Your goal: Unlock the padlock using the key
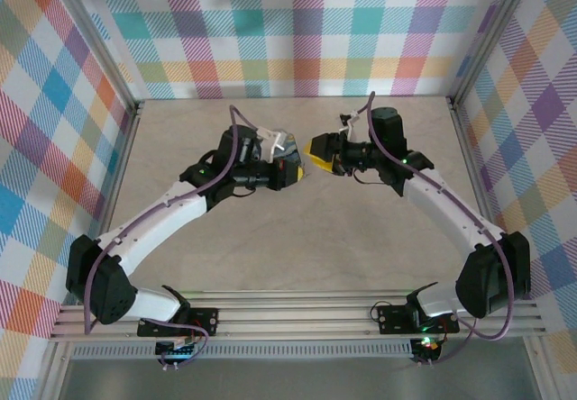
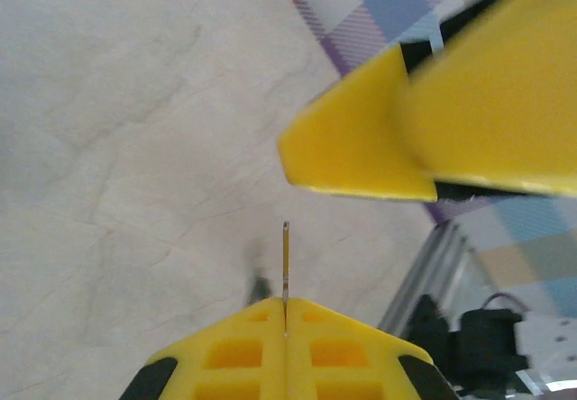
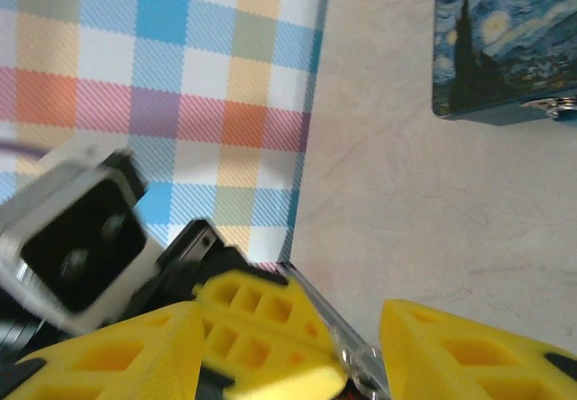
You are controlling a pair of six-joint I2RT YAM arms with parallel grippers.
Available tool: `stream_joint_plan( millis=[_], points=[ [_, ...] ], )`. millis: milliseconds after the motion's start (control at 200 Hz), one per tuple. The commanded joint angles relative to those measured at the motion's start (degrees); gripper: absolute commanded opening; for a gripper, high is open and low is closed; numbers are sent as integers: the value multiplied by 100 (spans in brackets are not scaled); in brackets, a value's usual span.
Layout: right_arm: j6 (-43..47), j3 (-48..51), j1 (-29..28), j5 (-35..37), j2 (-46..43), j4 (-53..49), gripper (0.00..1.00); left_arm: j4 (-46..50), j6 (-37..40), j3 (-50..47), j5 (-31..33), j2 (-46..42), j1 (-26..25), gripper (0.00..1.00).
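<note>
Plaid walls (image 1: 297,22) in pastel checks close in a pale beige table (image 1: 297,238). From above, both arms reach toward mid-table, where the left gripper (image 1: 296,170) and the right gripper (image 1: 317,150) meet tip to tip, nearly touching. On the left wrist camera, the left gripper (image 2: 286,314) has its yellow fingers (image 2: 234,355) pressed together on the key (image 2: 286,260). The key is a thin, flat brass-coloured sliver seen edge-on, standing straight out from the seam between them above the table. Just beyond its tip hangs a blurred yellow finger (image 2: 361,148) of the right gripper, apart from the key. On the right wrist camera, the right gripper (image 3: 290,308) has its jaws spread wide, holding nothing. The left gripper (image 3: 261,332) pokes into the gap between them. A small glint of metal (image 3: 359,364) sits at that tip, too blurred to identify. Farther off on the table lies a dark-blue box (image 3: 505,49) with a swirling night-sky print.
</note>
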State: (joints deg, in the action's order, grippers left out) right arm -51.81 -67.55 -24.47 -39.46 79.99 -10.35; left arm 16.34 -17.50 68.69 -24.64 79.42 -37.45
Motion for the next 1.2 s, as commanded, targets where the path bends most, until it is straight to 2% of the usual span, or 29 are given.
stream_joint_plan(
  millis=[0,185,430,695,870,1040,1195],
  points=[
    [59,-389,-91,482,69,-1020,53,695,941,286,1267,-132,-320,0],
    [221,-707,-227,1001,70,-1883,52,790,1256,464,2077,-115,-662,0],
    [260,-867,-459,1329,111,-2193,52,801,1454,552,2274,-53,-851,0],
    [163,-984,-491,1254,320,-2019,50,866,1551,671,2247,57,-974,0],
    [120,-945,-486,1134,381,-2004,45,850,1582,688,2367,52,-1008,0],
    [76,-935,-497,1034,421,-1929,29,932,1686,732,2542,138,-1077,0],
    [48,-962,-498,911,481,-1894,21,994,1743,778,2721,244,-1147,0]
  ],
)
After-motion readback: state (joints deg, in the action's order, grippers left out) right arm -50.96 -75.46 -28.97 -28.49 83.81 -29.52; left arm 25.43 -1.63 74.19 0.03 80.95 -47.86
